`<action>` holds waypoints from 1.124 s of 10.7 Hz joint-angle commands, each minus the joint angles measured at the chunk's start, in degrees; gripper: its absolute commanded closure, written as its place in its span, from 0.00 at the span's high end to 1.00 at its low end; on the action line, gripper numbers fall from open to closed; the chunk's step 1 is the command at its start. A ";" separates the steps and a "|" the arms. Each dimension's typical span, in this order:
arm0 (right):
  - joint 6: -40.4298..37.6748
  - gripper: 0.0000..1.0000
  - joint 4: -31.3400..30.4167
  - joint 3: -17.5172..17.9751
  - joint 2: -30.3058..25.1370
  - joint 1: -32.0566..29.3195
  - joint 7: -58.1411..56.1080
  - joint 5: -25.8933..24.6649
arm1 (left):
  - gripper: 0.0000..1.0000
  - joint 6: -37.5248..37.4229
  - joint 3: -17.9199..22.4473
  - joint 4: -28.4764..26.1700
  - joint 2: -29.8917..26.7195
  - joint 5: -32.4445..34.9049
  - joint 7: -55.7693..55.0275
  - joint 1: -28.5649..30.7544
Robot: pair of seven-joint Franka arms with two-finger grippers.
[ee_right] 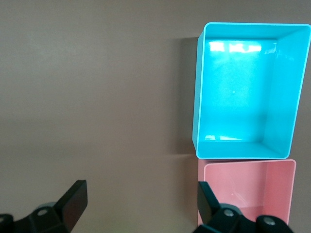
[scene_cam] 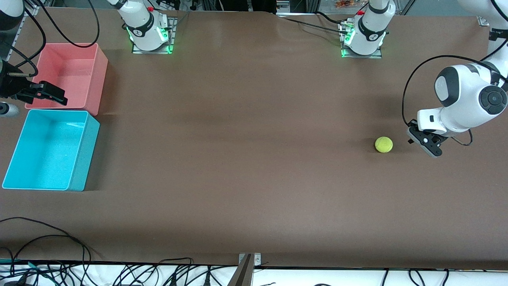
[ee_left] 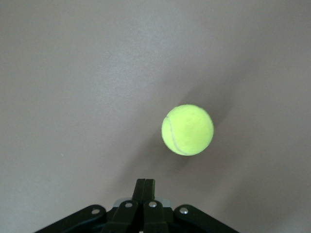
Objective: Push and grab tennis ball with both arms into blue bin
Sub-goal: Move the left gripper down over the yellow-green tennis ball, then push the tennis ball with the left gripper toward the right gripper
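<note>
no readable writing showing. blue bin (scene_cam: 85, 159): sitting empty at the right arm's end, nearest the camera. ball (scene_cam: 383, 144): lying on bare table (scene_cam: 246, 159) at the left arm's end, just beside the left gripper (scene_cam: 430, 147), fingers pressed together, holding nothing. pink bin (scene_cam: 97, 79): sitting empty, farther back, touching the blue bin. right gripper (scene_cam: 53, 95): hovering over the pink bin's edge, fingers spread.

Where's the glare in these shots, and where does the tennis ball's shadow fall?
Right wrist view: white glare streaks the blue bin on its inner wall. Front view: a fainter streak shows inside it, and green lights glow at both arm bases. Left wrist view: the tennis ball throws a soft shadow on the table, toward the shut left gripper.
</note>
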 commanded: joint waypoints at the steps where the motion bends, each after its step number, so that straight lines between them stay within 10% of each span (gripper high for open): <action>1: -1.43 1.00 1.33 0.27 0.44 0.32 -0.49 -1.37 | 0.00 5.74 1.29 -1.76 1.90 -0.23 13.91 0.14; 12: -0.91 1.00 1.60 -0.17 1.14 -0.29 -1.02 0.38 | 0.00 14.78 1.56 -6.77 7.78 -0.85 36.35 0.31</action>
